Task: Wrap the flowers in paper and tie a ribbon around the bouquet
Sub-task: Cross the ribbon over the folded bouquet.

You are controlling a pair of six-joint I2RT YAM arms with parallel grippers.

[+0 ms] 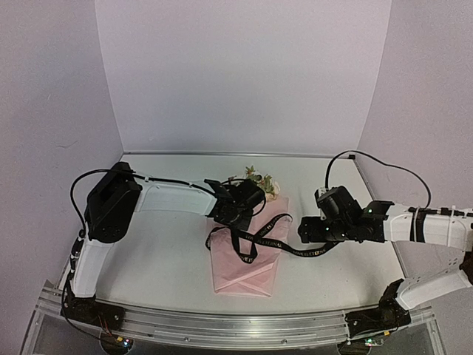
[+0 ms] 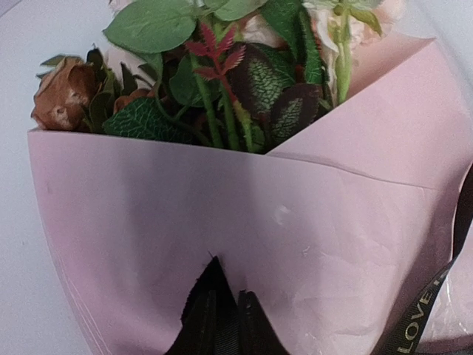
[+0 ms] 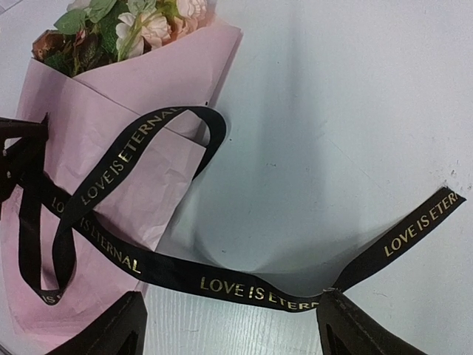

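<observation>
White table (image 1: 170, 244), lilac walls (image 1: 244, 74), pink paper (image 1: 244, 274)

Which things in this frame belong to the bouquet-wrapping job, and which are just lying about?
Job:
roses with leaves
pink wrapping paper folded around them
black ribbon lettered LOVE IS ETERNAL, looped loosely over the paper
left gripper, right gripper

Not the job, fixtures only:
white table
black arm cables
aluminium rail

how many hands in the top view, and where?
2. Left hand at the bouquet's left edge, below the flowers; right hand just right of the bouquet, at the ribbon. Neither is hidden.
</observation>
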